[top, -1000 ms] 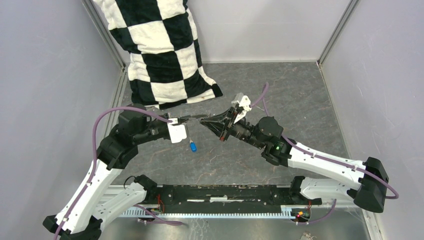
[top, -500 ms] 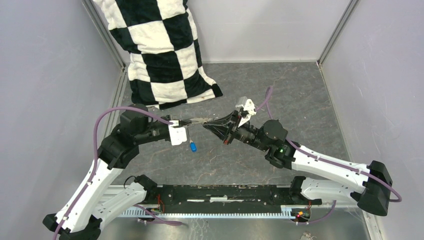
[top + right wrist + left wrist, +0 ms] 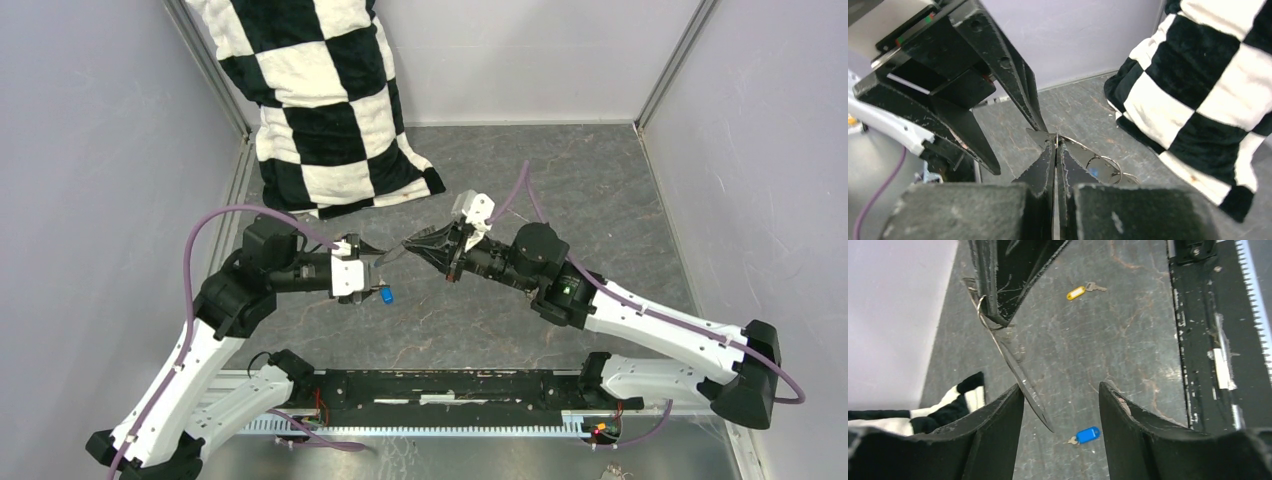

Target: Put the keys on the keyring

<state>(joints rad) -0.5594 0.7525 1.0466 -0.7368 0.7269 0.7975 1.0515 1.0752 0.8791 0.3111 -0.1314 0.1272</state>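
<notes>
The keyring (image 3: 1009,357) is now held only by your clenched right gripper (image 3: 1056,140); your left gripper (image 3: 1060,390) just released. The blue key (image 3: 1087,434) and yellow key (image 3: 1077,292) lie unthreaded on the desk (image 3: 1138,340).

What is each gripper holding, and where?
The right gripper pinches the keyring partway along its length. The left gripper is open, holding nothing.

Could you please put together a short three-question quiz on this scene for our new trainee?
1. True or false: the left gripper is shut on the blue key.
2. Which gripper holds the keyring: A left, B right, C neither?
3. Where is the yellow key?
Key: 1 false, it is open and the key lies on the table; 2 B, the right gripper, shut; 3 loose on the table.
</notes>
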